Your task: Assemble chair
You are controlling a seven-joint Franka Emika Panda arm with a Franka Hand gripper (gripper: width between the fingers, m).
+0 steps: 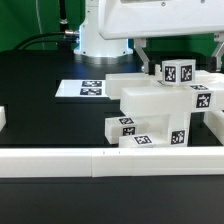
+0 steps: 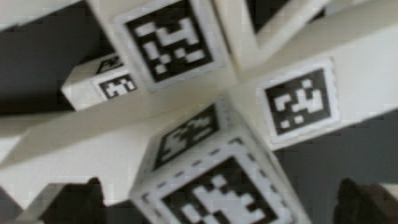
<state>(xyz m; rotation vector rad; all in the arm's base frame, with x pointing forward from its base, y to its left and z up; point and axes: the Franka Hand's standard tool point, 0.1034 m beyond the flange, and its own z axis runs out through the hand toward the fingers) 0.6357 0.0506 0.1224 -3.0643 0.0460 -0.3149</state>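
My worry here is a knock. The glossy white plastic chair [image 1: 155, 115], a stack of blocky slabs and posts with square black-and-white tags, looks only partly joined. If I bring the arm down off-centre, a fingertip could catch a top edge and shove or tip a piece out of line, perhaps toward the long white border rail [image 1: 60, 160] on the near side. The chair sits on the black worktop [image 1: 40, 110] toward the exterior view's right, beyond that rail and right of the flat white marker board [image 1: 85, 88]. The white robot arm [image 1: 100, 30] hangs directly over it, wrist pointing down. In the wrist view the dark fingertips [image 2: 71, 203] stand wide apart either side of a tagged block [image 2: 214, 185] without touching it, so the jaws are open and empty.
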